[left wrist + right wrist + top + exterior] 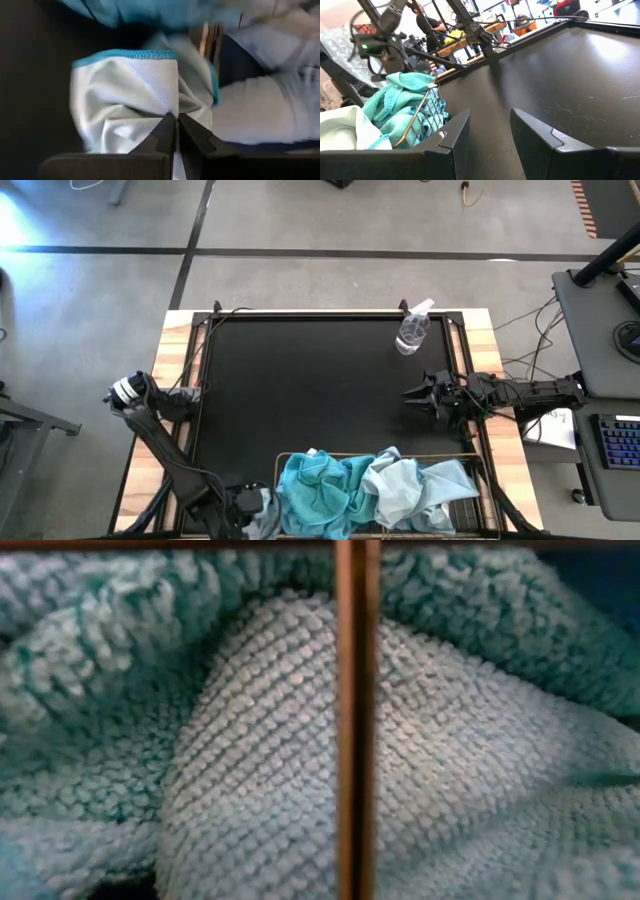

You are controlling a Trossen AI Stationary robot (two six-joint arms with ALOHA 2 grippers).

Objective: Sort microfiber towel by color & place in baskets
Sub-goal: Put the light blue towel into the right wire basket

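Towels: a heap of turquoise towels (318, 488) and pale grey-blue towels (405, 485) at the table's near edge, its long axis running left to right.
Baskets: wire baskets (462, 510) under the heap, rim showing.
Pinched towel: pale cloth with turquoise hem (125, 95), just left of the heap.
Left gripper (176, 125): at the near-left corner, fingers pressed together on that cloth.
Right gripper (420, 394): by the right edge, pointing left, fingers spread, empty.
Spray bottle (412, 330): far right, standing upright.

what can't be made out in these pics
- Dark bronze wire-mesh baskets: high view, heaped turquoise towels and pale grey-blue towels plus the picture's bottom edge hide them.
- Low view: towels against the lens block the table.
- Left gripper, shut on a pale towel: cut off in the high view.
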